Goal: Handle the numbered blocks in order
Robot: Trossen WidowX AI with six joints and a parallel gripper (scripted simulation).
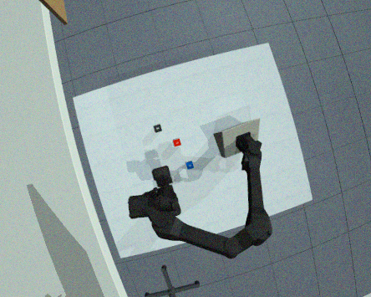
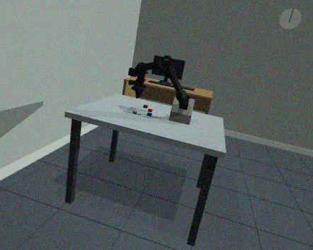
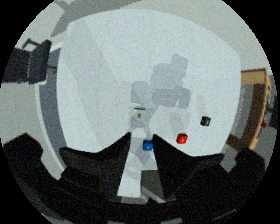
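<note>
My gripper [image 2: 137, 96] [image 3: 142, 134] is partly open, with nothing between its fingers, and hangs well above the table. A light grey block [image 2: 134, 113] [image 3: 139, 115] stands on the table below and just ahead of the fingertips. Its digit is a small mark that I cannot read surely. A blue block [image 1: 190, 165] [image 2: 149, 114] [image 3: 147, 145] shows between the fingertips in the wrist view but lies far below them. A red block [image 1: 176, 142] [image 2: 150, 110] [image 3: 182, 138] and a black block [image 1: 157, 128] [image 2: 145, 106] [image 3: 205, 121] stand farther right in the wrist view. Their digits are too small to read.
The arm's base sits on a beige-grey pedestal [image 1: 231, 140] [image 2: 180, 119] on the white table [image 1: 113, 117] [image 2: 106, 109]. The arm's shadows fall around the blocks. A wooden desk [image 2: 201, 92] with a monitor [image 2: 176, 68] stands behind the table.
</note>
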